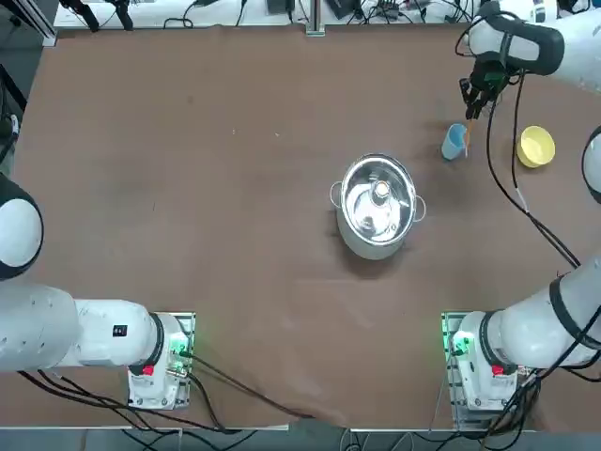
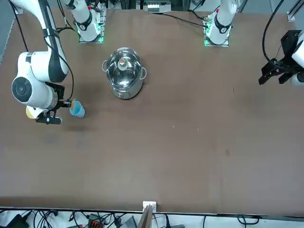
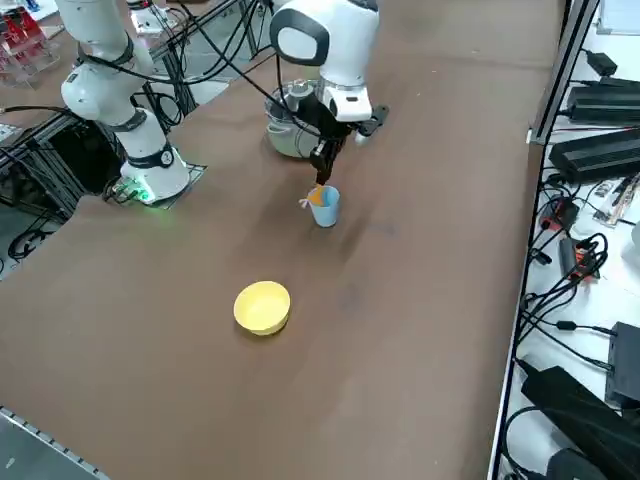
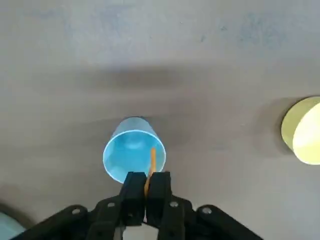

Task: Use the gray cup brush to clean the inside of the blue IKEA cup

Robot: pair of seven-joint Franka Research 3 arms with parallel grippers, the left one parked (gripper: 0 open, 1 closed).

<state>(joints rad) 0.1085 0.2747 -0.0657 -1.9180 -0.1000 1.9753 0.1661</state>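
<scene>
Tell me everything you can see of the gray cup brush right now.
The gray cup brush shows only as a thin orange-tan stick; its gray head isn't visible. The right hand is shut on its upper end, holding it roughly upright. Its lower part is at the rim of the blue IKEA cup, which stands upright on the brown table. Whether it touches the cup can't be told.
</scene>
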